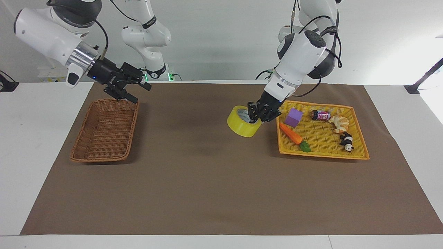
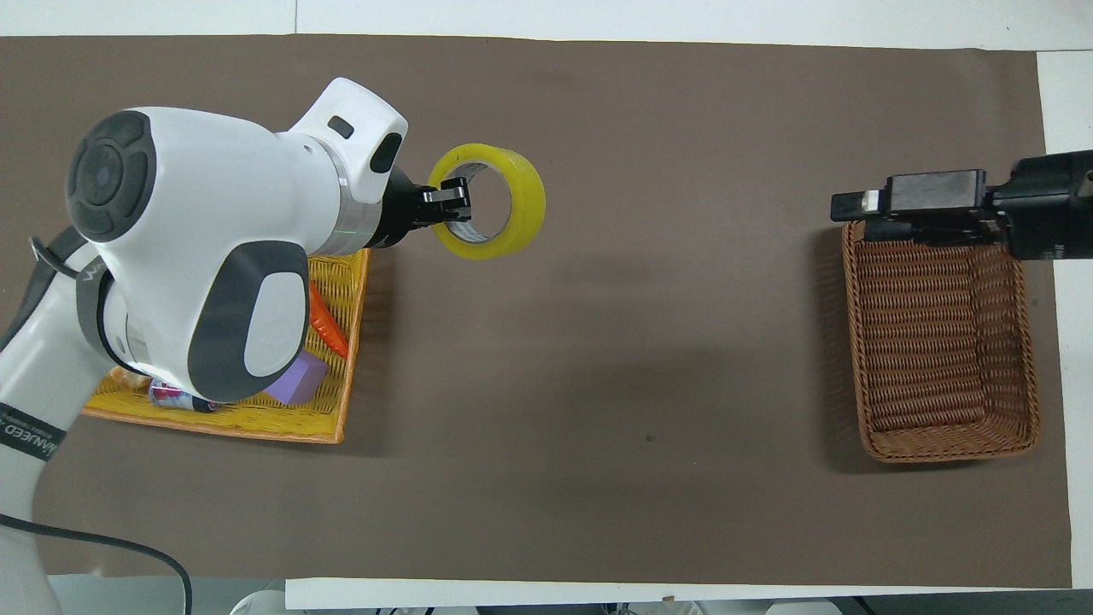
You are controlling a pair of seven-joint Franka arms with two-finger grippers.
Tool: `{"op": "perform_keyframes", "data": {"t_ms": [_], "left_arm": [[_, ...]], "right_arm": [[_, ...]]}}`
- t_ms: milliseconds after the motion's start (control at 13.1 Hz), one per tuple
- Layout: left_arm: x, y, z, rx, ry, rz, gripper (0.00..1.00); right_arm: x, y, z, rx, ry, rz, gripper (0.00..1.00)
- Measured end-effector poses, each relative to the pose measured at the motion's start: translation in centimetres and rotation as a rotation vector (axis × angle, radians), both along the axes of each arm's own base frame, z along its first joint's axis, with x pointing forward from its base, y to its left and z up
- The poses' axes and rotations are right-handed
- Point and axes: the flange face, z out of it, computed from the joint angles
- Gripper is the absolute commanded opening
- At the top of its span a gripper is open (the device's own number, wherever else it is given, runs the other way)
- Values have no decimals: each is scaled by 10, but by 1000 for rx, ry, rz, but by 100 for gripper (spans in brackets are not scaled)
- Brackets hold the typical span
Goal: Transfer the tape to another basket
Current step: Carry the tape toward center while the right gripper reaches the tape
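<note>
The left gripper (image 1: 255,117) has one side of the tape (image 1: 243,121) pinched through the ring's wall, one finger in the core and one outside, so the roll hangs tilted off the fingertips. The tape is in the air over the bare brown mat (image 1: 214,193), just clear of the yellow tray (image 1: 358,154) on the side toward the basket (image 1: 104,129). The basket sits well apart, at the right arm's end of the table.

The right gripper (image 1: 125,84) is up over the basket's rim on the side away from the robots, its fingers spread wide and empty. In the overhead view it points along that rim toward the middle of the table.

My read is that this is the carry, probably ahead of a hand-over, since the basket looks a long reach for the left arm. To do it well:

- Keep the roll high enough to clear the mat and, later, the basket's sloped wall
- Move smoothly; a pinch on one wall lets the ring swing or twist, and a jerk could slip it
- Present the free side of the ring to the right gripper, away from the left fingers
- Let the right fingers close on the wall fully before the left ones let go
- Release low inside the basket, since a roll dropped on edge may roll out
</note>
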Motion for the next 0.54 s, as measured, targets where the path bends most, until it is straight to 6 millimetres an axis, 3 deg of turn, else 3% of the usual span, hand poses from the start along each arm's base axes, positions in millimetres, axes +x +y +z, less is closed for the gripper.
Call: {"op": "perform_keyframes", "data": {"t_ms": [153,306,536], "left_arm": [[-5,-8,0,0,0,-15,0],[-7,-10,-1,1,2,-20,0],[-7,-9,-3,4,7,-20,0]], "right_arm": [[8,32,-13,17,-76,32,100],[22,62,-40,37,-143,72,100],[30,125,-69,69,-168,102,100]]}}
